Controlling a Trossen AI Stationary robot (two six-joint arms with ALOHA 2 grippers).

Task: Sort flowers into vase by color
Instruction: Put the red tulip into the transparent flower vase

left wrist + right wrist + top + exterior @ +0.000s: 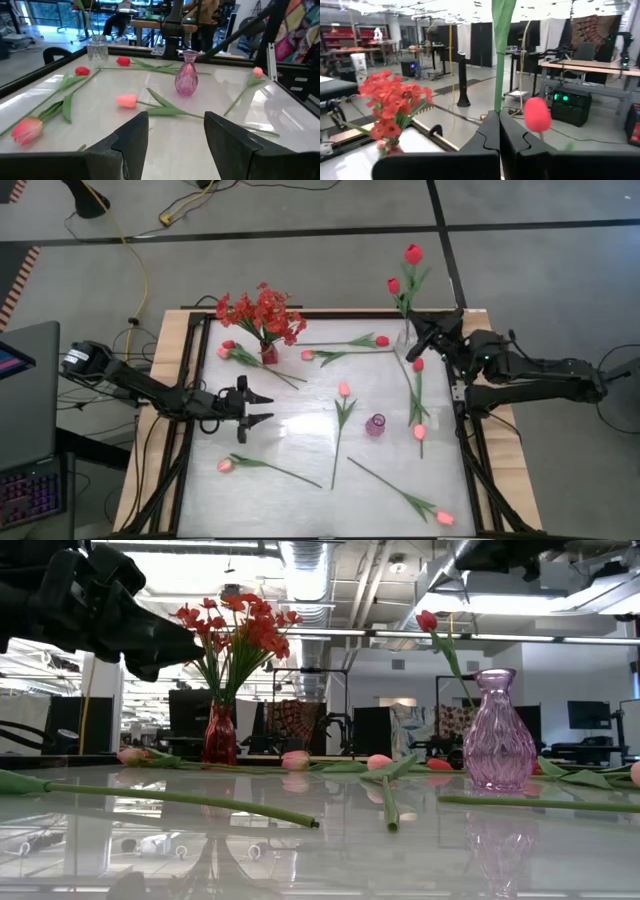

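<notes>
Closest to our right hand (pixel 498 120), pinched between its closed fingers, stands the long green stem of a red artificial tulip (pixel 413 254); the stem runs upright, and the hand holds it at the table's far right corner, right at the small clear glass vase (pixel 408 336). A second red tulip (pixel 394 286) rises at that same vase, so we judge the coming move to be a straight lowering of the stem along its own upright axis into the neck, though we cannot tell whether its foot is already inside. Our left hand (pixel 255 408) waits over the left side of the white table (pixel 300 430) with its fingers apart and nothing between them. Just ahead of it a pink tulip (pixel 344 389) lies flat, its stem running away from the head toward the near edge. Beyond that stands the small purple glass vase (pixel 375 425). Another pink tulip (pixel 225 466) lies near the left hand at the near side. Farther off at the back stands the red vase with the bushy spray of small red blossoms (pixel 262 312).
</notes>
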